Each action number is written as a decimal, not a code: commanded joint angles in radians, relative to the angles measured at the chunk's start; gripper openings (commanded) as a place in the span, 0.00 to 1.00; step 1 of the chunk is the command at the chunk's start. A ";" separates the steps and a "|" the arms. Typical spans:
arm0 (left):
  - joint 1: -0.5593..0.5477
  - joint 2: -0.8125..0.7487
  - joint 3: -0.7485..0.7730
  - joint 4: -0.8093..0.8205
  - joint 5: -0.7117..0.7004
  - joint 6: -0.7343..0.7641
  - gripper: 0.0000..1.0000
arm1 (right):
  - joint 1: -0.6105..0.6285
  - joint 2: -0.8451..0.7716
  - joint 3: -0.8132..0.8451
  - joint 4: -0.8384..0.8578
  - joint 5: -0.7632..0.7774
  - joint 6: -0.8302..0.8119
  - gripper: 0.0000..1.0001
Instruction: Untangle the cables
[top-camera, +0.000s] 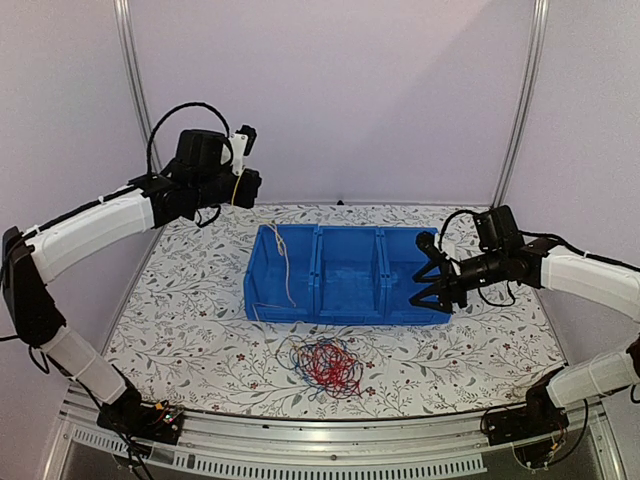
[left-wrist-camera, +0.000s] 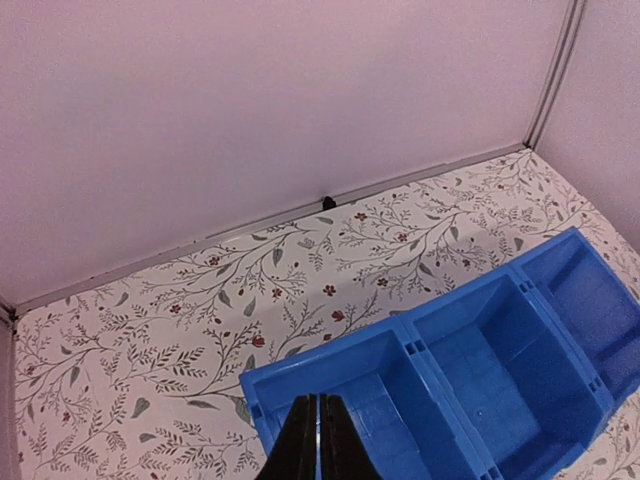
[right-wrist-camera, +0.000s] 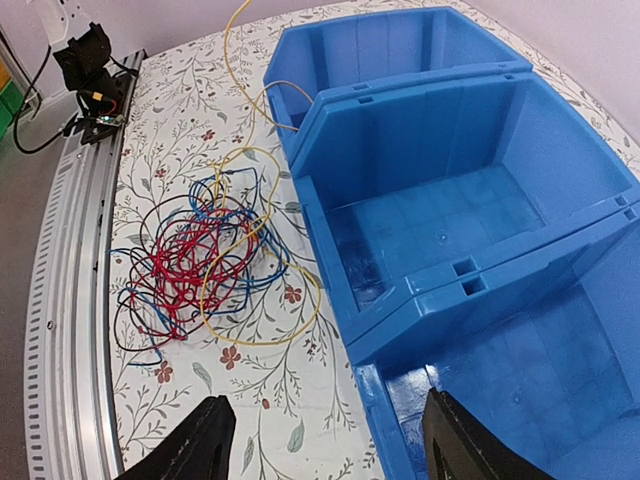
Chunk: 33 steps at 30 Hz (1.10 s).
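Note:
The cables (top-camera: 325, 365) lie as a loose tangle of red, dark blue and yellow-tan wires on the flowered tablecloth in front of the blue three-compartment bin (top-camera: 320, 232). In the right wrist view this tangle (right-wrist-camera: 195, 260) spreads left of the bin (right-wrist-camera: 400, 90). One yellow-tan cable (top-camera: 285, 265) rises out of it, crosses the bin's left compartment and climbs to my left gripper (top-camera: 241, 150). That gripper is held high over the back left of the table and is shut on the cable. My right gripper (top-camera: 430, 277) hovers open over the front wall of the bin's right compartment, holding nothing.
A metal rail (top-camera: 330, 440) runs along the near table edge, with the arm bases at its two ends. Upright frame posts (top-camera: 130, 60) and pale walls close in the back and sides. The left wrist view shows the bin (left-wrist-camera: 330, 355) below its shut jaws.

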<state>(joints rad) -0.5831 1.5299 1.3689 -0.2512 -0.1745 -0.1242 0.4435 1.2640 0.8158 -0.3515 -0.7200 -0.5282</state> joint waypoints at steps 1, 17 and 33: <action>0.006 0.060 -0.032 0.035 0.078 -0.060 0.00 | -0.006 0.020 0.005 0.002 0.022 -0.024 0.68; -0.007 0.325 0.100 -0.118 0.122 -0.083 0.09 | -0.006 0.023 -0.003 -0.005 0.061 -0.042 0.68; -0.024 0.316 0.283 -0.625 -0.002 0.016 0.54 | 0.003 0.028 0.033 -0.007 0.001 -0.054 0.65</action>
<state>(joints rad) -0.6014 1.8496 1.5795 -0.7322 -0.0322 -0.1520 0.4438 1.2835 0.8158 -0.3576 -0.6701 -0.5735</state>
